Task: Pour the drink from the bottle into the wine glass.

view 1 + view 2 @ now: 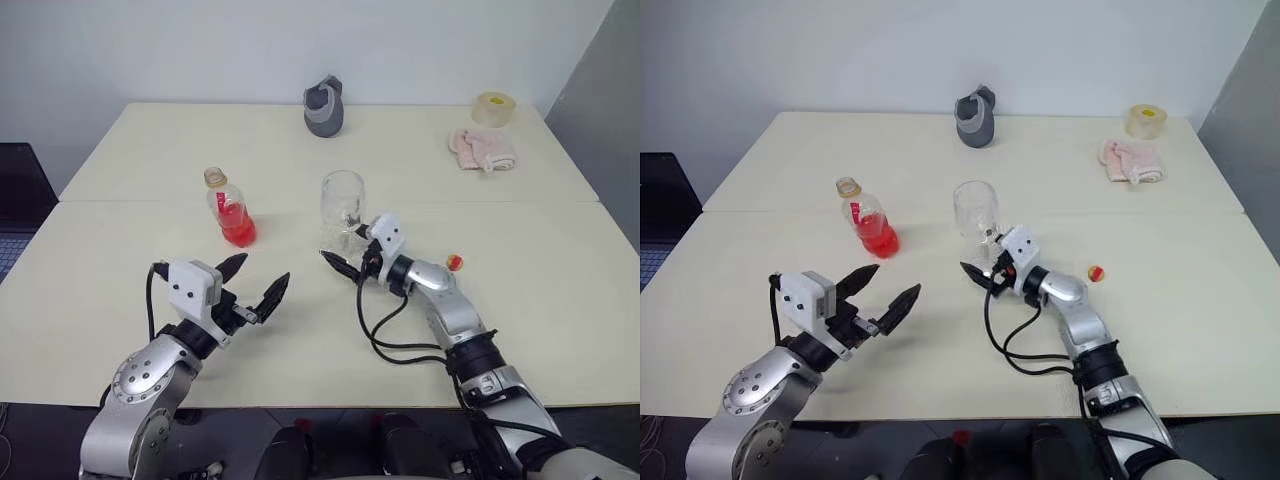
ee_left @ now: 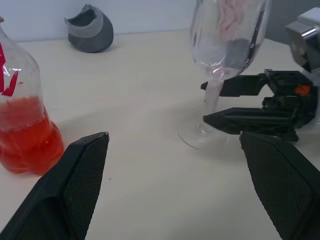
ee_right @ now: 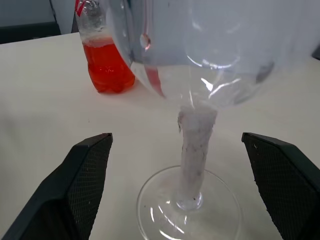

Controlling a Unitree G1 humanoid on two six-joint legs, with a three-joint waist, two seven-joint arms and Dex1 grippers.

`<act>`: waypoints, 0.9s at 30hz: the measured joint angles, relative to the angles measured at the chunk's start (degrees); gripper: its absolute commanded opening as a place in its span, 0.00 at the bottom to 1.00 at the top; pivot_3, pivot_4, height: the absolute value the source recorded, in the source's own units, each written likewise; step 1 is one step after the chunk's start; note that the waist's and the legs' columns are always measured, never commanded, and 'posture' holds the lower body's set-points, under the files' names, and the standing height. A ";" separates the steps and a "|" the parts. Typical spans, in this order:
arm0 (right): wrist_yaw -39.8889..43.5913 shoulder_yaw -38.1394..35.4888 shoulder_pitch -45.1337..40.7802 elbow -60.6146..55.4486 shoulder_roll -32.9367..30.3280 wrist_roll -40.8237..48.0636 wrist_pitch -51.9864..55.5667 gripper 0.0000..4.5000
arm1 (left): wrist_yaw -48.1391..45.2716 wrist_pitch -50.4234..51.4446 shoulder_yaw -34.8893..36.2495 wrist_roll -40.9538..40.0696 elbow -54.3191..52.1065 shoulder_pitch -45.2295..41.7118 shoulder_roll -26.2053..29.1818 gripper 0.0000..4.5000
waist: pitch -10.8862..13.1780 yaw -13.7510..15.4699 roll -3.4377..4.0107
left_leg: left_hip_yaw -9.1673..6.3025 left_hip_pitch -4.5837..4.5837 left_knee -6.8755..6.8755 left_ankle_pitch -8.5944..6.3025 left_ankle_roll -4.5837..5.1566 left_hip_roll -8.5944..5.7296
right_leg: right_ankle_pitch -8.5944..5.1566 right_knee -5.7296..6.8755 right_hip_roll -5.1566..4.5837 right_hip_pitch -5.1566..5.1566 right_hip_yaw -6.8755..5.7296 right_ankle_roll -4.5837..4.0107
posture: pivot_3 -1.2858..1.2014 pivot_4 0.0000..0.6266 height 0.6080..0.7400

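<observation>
on a pale table (image 1: 520, 300), the right gripper (image 1: 344, 262) stands with its fingers spread wide on either side of the stem of the glass (image 1: 342, 205), gripping nothing. the glass stands upright and empty, foot flat on the table. the bottle (image 1: 231, 208), uncapped, stands upright well to the left of the glass, its lower part holding the drink (image 1: 238, 228). the left gripper (image 1: 258, 283) hovers nearer the robot, fingers likewise wide apart and empty, pointing toward the gap between bottle and glass. judged from this, the pour has not begun. next, the left gripper must reach the bottle, close on its body, lift it and tip the neck over the rim.
</observation>
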 measured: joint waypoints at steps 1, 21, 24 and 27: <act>0.00 0.00 0.84 -1.78 -0.62 0.11 0.98 1.00 | 0.01 -0.05 -0.01 0.00 0.00 -0.26 -0.01 1.00 | 0.00 0.03 0.00 | -0.01 -0.01 0.00 0.00 0.00 -0.01 | 0.00 0.00 0.00 0.00 0.00 0.00 | 0.52 0.24 1.00; 4.78 -9.70 20.06 -46.70 -18.14 21.63 25.17 1.00 | 11.21 -2.04 1.39 6.85 7.08 -5.96 -7.65 1.00 | -0.02 1.22 -0.04 | -0.04 -0.01 0.04 -0.01 0.03 -0.02 | 0.01 -0.16 0.07 0.15 -0.11 0.00 | 0.52 0.24 1.00; 3.61 -10.74 19.73 -49.51 -18.11 25.96 28.29 1.00 | 11.35 -4.23 1.16 8.96 10.81 -8.79 -7.71 1.00 | -0.03 1.39 -0.05 | -0.03 -0.08 0.04 -0.01 0.03 -0.06 | 0.01 -0.20 0.09 0.15 -0.20 -0.01 | 0.52 0.24 1.00; 2.98 -10.94 19.66 -51.24 -18.04 29.48 29.97 1.00 | 11.80 -6.26 1.14 10.44 13.38 -11.63 -8.20 1.00 | -0.03 1.43 -0.07 | -0.05 -0.12 0.05 -0.01 0.02 -0.08 | 0.01 -0.26 0.08 0.15 -0.20 0.00 | 0.52 0.24 1.00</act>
